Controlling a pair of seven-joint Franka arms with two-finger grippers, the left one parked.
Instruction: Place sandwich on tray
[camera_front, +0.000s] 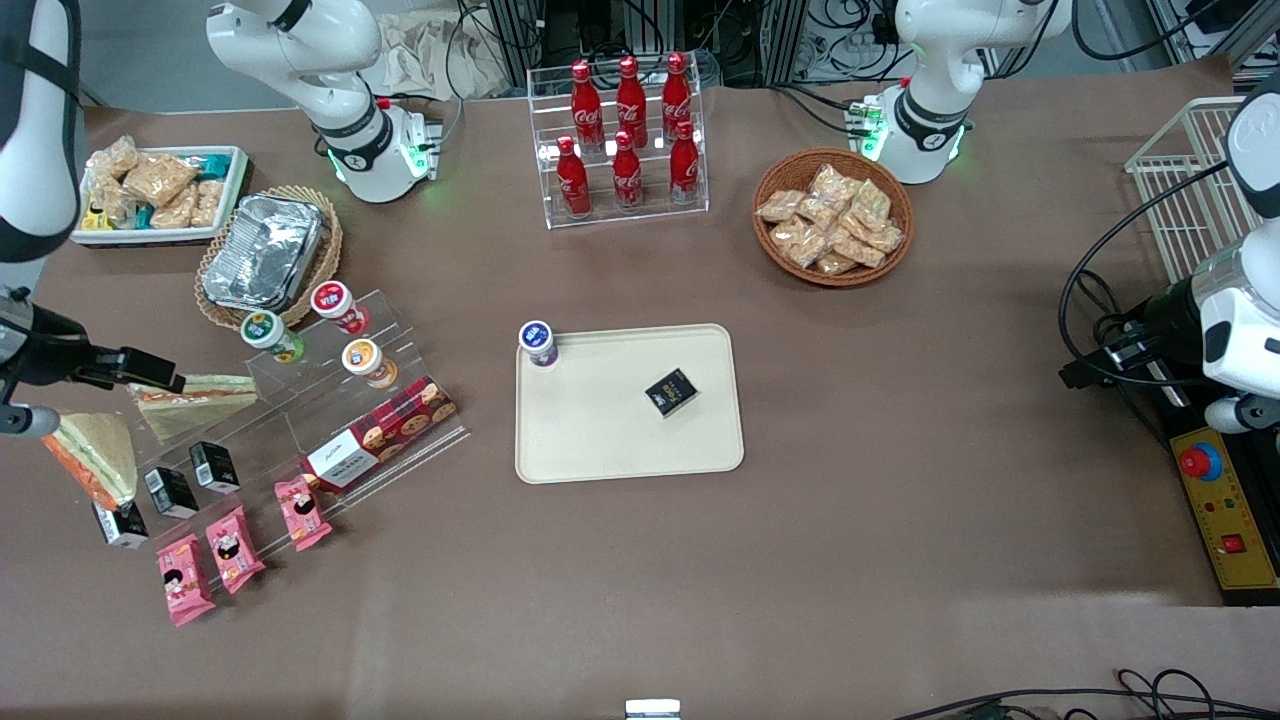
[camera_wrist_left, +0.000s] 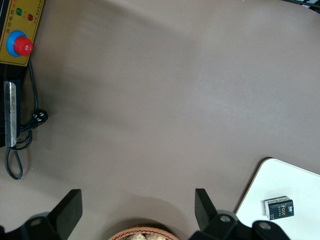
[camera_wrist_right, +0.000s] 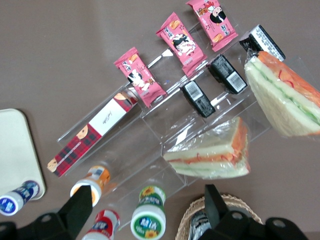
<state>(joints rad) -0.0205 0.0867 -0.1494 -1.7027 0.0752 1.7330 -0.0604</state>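
Note:
The sandwich (camera_front: 95, 455) (camera_wrist_right: 282, 97), a wrapped wedge with thick orange and green filling, leans at the end of the clear acrylic stand (camera_front: 300, 420), toward the working arm's end of the table. A similar wedge with a thinner pinkish stripe (camera_front: 195, 400) (camera_wrist_right: 210, 150) lies beside it on the stand. My gripper (camera_front: 150, 368) (camera_wrist_right: 146, 196) hovers open and empty above the stand, over that second wedge and farther from the front camera than the sandwich. The cream tray (camera_front: 630, 440) (camera_wrist_right: 15, 145) (camera_wrist_left: 295, 185) lies mid-table, holding a blue-capped bottle (camera_front: 538, 343) and a small black box (camera_front: 672, 391).
The stand also holds three small bottles (camera_front: 340, 305), a biscuit box (camera_front: 380, 432), black cartons (camera_front: 170, 490) and pink packets (camera_front: 235, 545). A foil tray in a wicker basket (camera_front: 262, 250), a white snack bin (camera_front: 150, 195), a cola rack (camera_front: 620, 140) and a snack basket (camera_front: 833, 215) stand farther back.

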